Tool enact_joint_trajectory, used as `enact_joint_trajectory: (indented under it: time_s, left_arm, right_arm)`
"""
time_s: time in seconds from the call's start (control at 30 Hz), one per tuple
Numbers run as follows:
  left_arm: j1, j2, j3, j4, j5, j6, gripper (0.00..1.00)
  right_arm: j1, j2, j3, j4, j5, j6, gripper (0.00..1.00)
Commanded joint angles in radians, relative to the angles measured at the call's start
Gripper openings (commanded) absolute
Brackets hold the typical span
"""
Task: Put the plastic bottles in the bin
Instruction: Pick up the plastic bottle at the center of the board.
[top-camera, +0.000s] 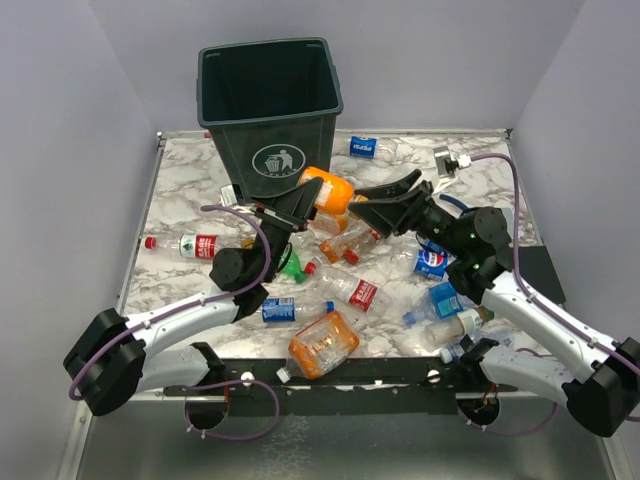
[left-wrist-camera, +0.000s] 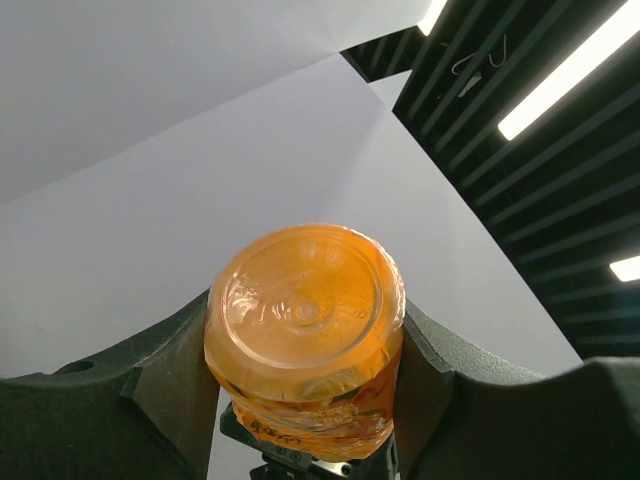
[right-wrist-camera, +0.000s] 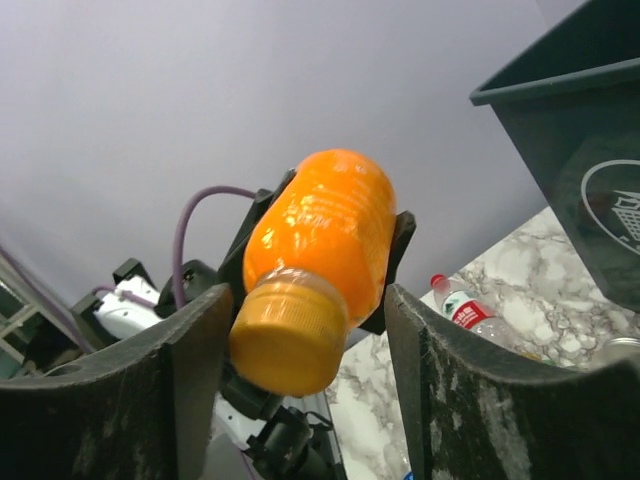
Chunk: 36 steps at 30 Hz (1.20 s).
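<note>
Marble table (top-camera: 185, 170) w/ scattered bottles (top-camera: 323, 345); left gripper (left-wrist-camera: 305, 320) clamps orange bottle (top-camera: 328, 190) near bin (top-camera: 270, 110), right gripper (right-wrist-camera: 305, 330) open round its cap (right-wrist-camera: 288, 345).

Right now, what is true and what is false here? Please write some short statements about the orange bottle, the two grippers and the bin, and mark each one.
1. The left gripper is shut on the orange bottle. True.
2. The orange bottle lies inside the green bin. False: it is held in the air, outside the bin and in front of it.
3. The bottle's orange cap sits between the open fingers of the right gripper. True.
4. The bin is tipped on its side. False: it stands upright at the far side of the marble table.
5. No other bottle is on the table. False: many plastic bottles lie there.
</note>
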Motion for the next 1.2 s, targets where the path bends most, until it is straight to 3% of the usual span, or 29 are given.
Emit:
enact_joint_trajectory:
  time_s: [0.0, 0.07, 0.2, 0.37, 0.47, 0.53, 0.57, 0.73, 0.8, 0.93, 1.17]
  left_arm:
    - [-0.005, -0.001, -0.011, 0.044, -0.002, 0.016, 0.0]
    - [-0.004, -0.011, -0.012, 0.037, -0.006, 0.039, 0.0]
    - [-0.006, -0.035, -0.015, 0.0, -0.013, 0.101, 0.19]
    - [-0.003, -0.111, -0.02, -0.13, -0.017, 0.219, 0.97]
    - [0.005, -0.233, -0.003, -0.36, -0.012, 0.389, 0.99]
    - [0.007, -0.299, 0.049, -0.547, 0.036, 0.651, 0.99]
    - [0.007, -0.315, 0.09, -0.655, 0.069, 0.787, 0.99]
    - [0.005, -0.262, 0.36, -1.182, 0.243, 1.377, 0.99]
    - [-0.011, -0.251, 0.394, -1.276, 0.318, 1.544, 0.99]
    - [-0.085, -0.205, 0.469, -1.397, 0.321, 1.82, 0.99]
    - [-0.219, -0.084, 0.625, -1.667, 0.286, 2.056, 0.99]
  right_arm:
    - [0.015, 0.046, 0.064, -0.063, 0.003, -0.024, 0.6]
    - [0.02, 0.054, 0.077, -0.096, 0.007, -0.025, 0.5]
    - [0.02, 0.049, 0.101, -0.171, -0.009, -0.034, 0.36]
    - [0.02, -0.023, 0.142, -0.366, -0.009, -0.124, 0.27]
    - [0.02, -0.092, 0.214, -0.63, 0.019, -0.231, 0.22]
    - [0.02, -0.11, 0.294, -0.852, 0.07, -0.306, 0.14]
    - [0.019, -0.11, 0.343, -0.961, 0.104, -0.341, 0.03]
    - [0.02, -0.037, 0.555, -1.353, 0.154, -0.419, 0.01]
    - [0.019, 0.009, 0.625, -1.447, 0.131, -0.415, 0.01]
    - [0.019, 0.092, 0.725, -1.553, 0.065, -0.403, 0.01]
    - [0.019, 0.174, 0.823, -1.644, 0.071, -0.431, 0.01]
